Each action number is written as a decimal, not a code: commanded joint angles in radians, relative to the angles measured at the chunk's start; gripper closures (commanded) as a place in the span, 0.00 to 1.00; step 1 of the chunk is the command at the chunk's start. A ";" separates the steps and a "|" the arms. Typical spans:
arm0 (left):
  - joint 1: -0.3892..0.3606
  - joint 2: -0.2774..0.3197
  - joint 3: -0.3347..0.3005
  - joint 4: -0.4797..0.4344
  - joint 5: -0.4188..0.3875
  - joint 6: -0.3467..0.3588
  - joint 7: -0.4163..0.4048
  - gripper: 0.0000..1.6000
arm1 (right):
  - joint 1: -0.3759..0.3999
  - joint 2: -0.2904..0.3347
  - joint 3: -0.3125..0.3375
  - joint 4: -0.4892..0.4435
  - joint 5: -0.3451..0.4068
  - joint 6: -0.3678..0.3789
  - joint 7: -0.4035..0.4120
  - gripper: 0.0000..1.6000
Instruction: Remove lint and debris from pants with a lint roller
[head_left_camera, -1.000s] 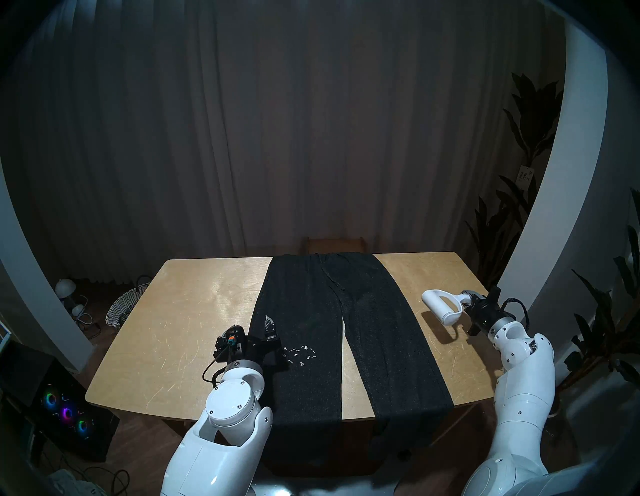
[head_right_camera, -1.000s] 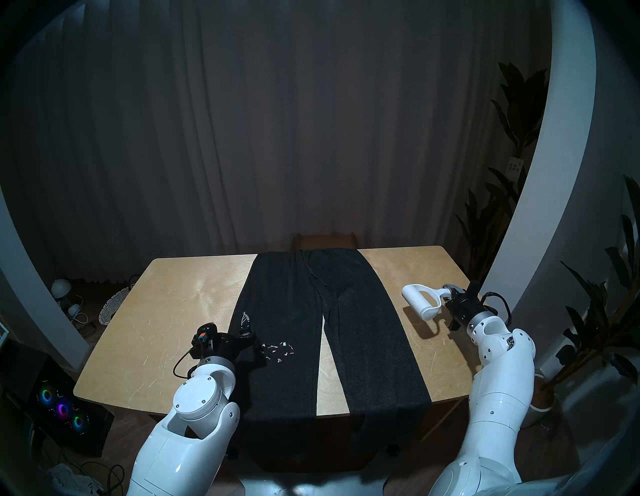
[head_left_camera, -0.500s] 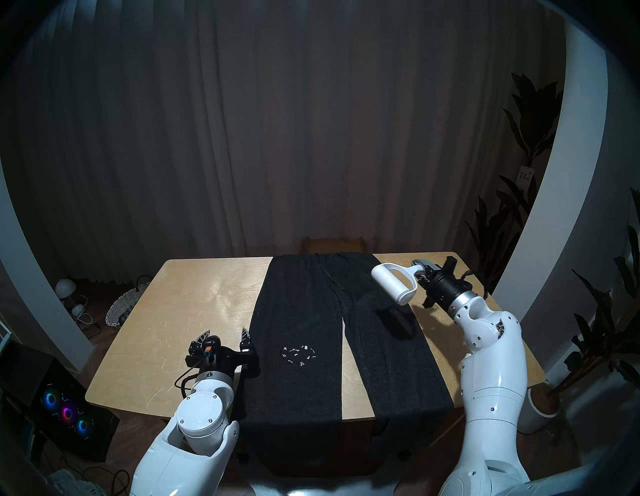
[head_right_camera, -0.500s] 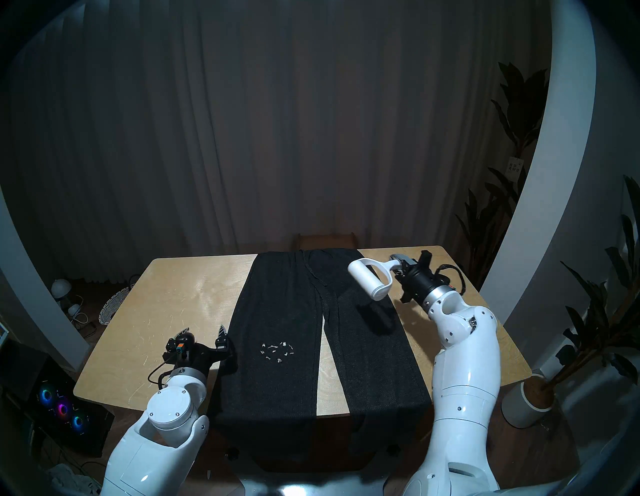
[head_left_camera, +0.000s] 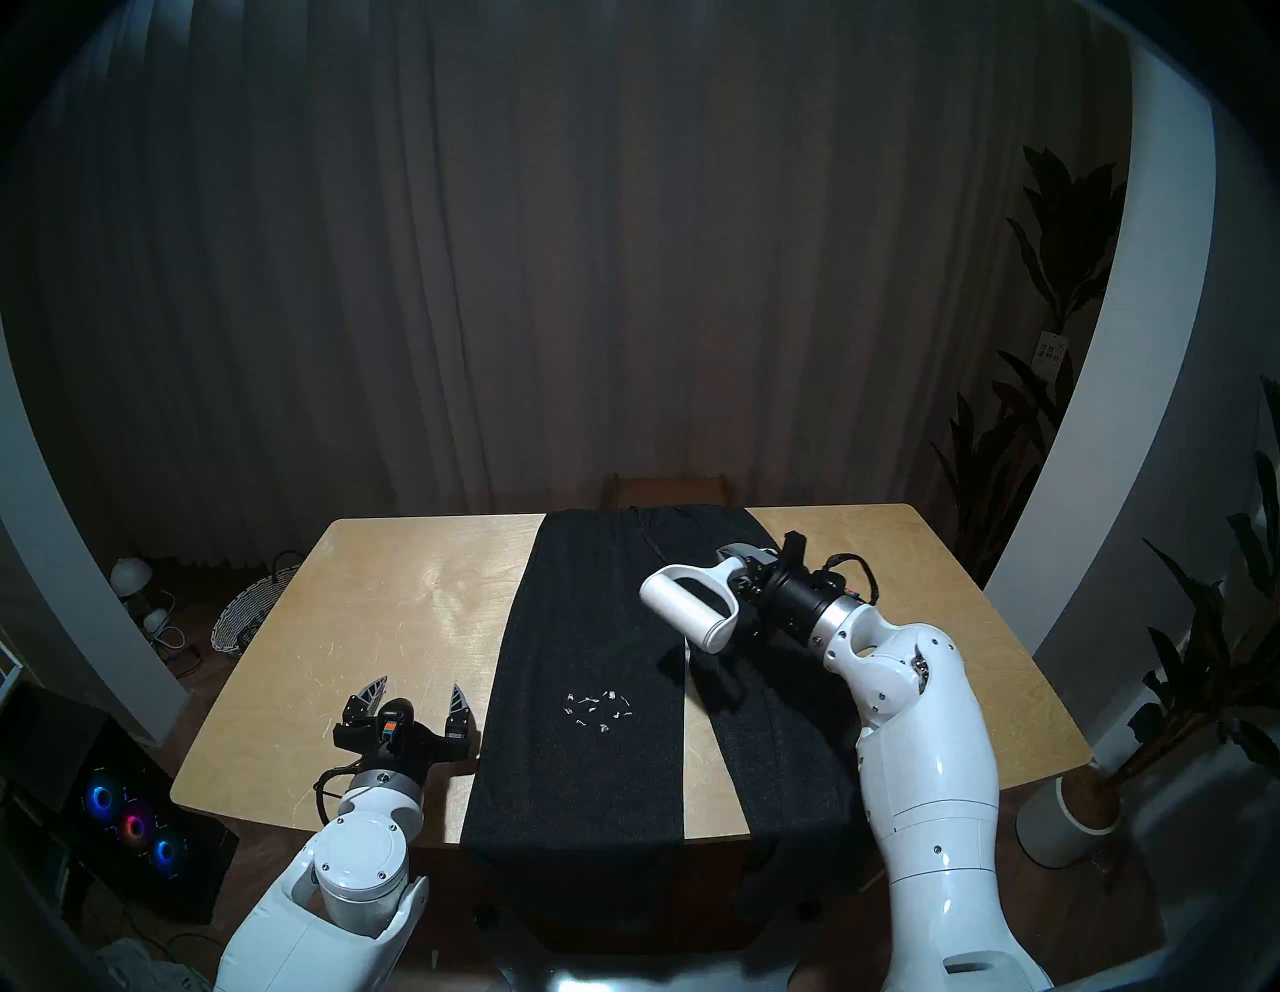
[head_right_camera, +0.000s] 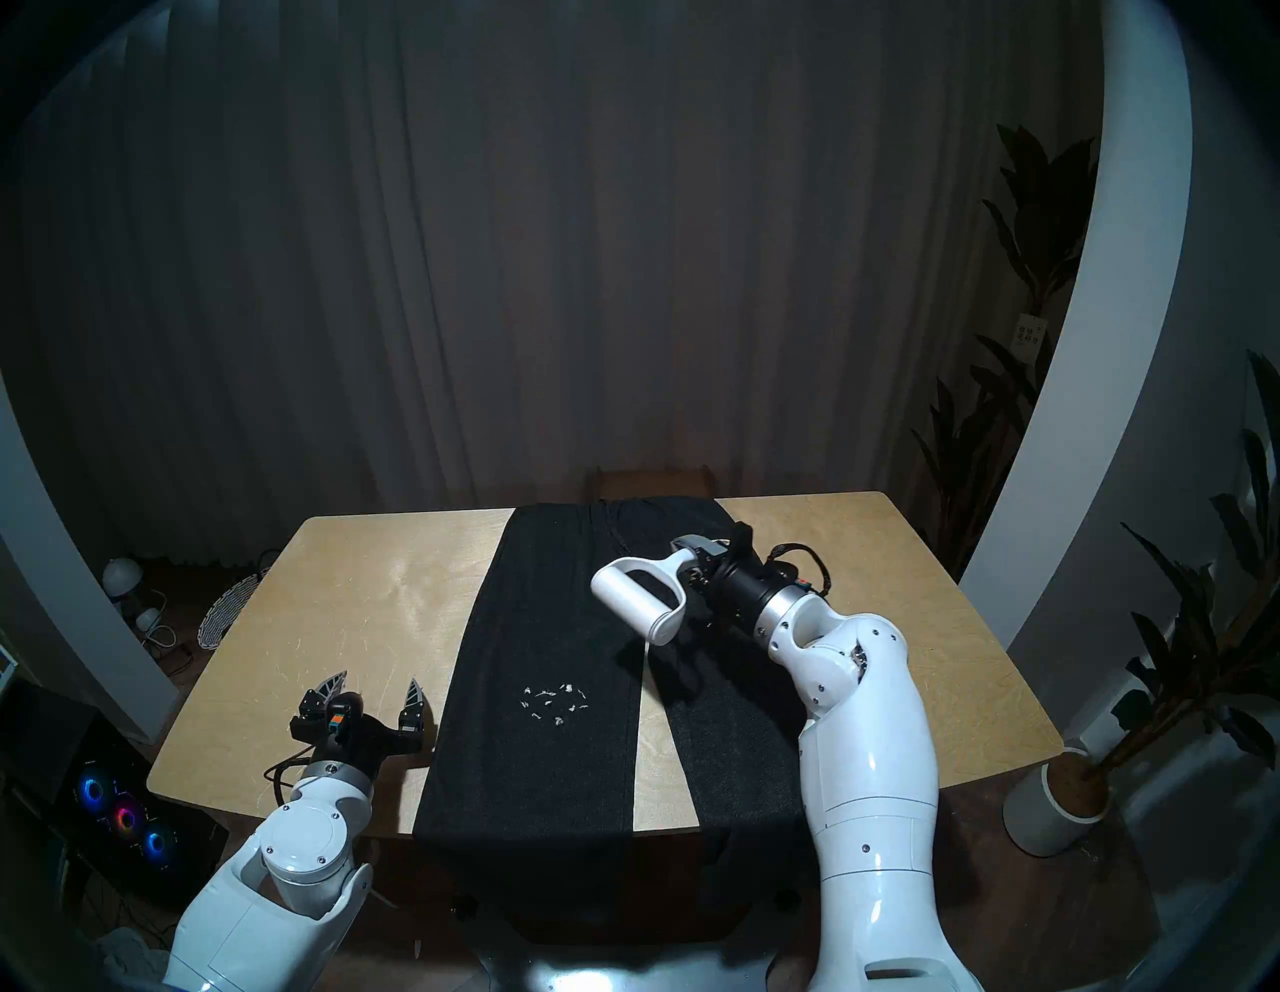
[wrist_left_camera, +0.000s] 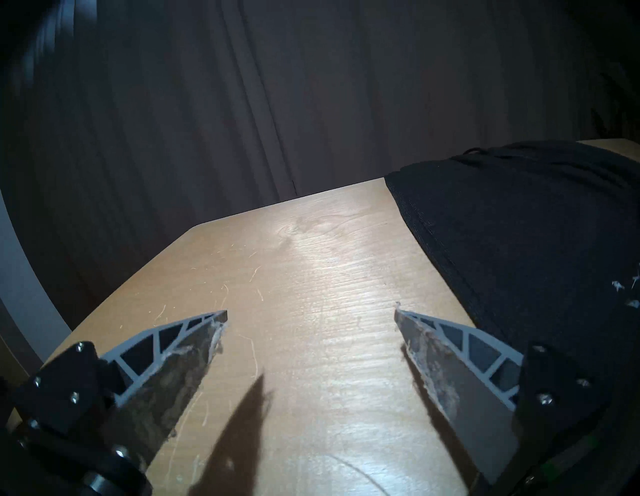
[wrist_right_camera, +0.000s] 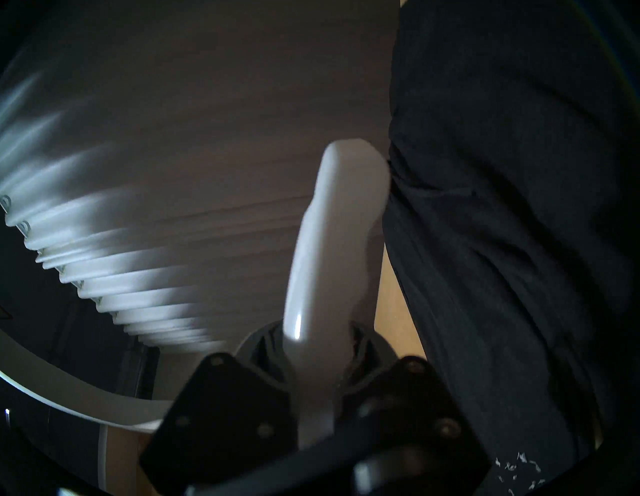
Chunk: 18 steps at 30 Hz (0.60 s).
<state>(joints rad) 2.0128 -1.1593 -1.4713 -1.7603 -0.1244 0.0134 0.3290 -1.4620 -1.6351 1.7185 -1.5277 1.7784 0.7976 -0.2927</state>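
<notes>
On the left, the left claw (head_left_camera: 415, 696) hangs over bare bench (head_left_camera: 360, 603), wide open w/ nothing between its fingers (wrist_left_camera: 194, 346), just beside the outer edge of the pants (head_left_camera: 589, 762) but not touching them. Old fluff sticks to the finger pads.

Going right, the pants lie flat along the bench, waist at the far side, the leg ends dropping over the near edge. The lint and debris (head_left_camera: 597, 708) sit as a small white cluster on the left leg, about mid length.

Further right, the right claw (head_left_camera: 751, 578) is closed on the handle of the lint roller (head_left_camera: 686, 613). The roll is in the air above the crotch area, between both legs, well apart from the flecks; its shadow falls on the cloth below.

To do this step well, I think: bring the roll more toward the robot & to the left until it is just past the cluster, keep its axis parallel to the cloth, then lower until the full width touches. Press lightly, bc knit fabric can bunch or drag. Roll along the leg, not across. The left claw could hold the fabric edge if it begins to slide.
</notes>
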 joint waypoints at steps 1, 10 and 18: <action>0.027 0.053 -0.022 -0.018 0.041 -0.037 -0.005 0.00 | -0.054 0.016 -0.089 -0.066 0.024 -0.024 0.015 1.00; 0.045 0.081 -0.031 -0.024 0.075 -0.069 -0.024 0.00 | -0.119 0.031 -0.173 -0.135 0.047 -0.094 0.036 1.00; 0.046 0.099 -0.035 -0.039 0.100 -0.099 -0.039 0.00 | -0.185 0.038 -0.217 -0.195 0.055 -0.179 0.044 1.00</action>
<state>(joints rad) 2.0646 -1.0874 -1.4971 -1.7661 -0.0496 -0.0471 0.2929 -1.5932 -1.5951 1.5351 -1.6440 1.8164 0.6806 -0.2742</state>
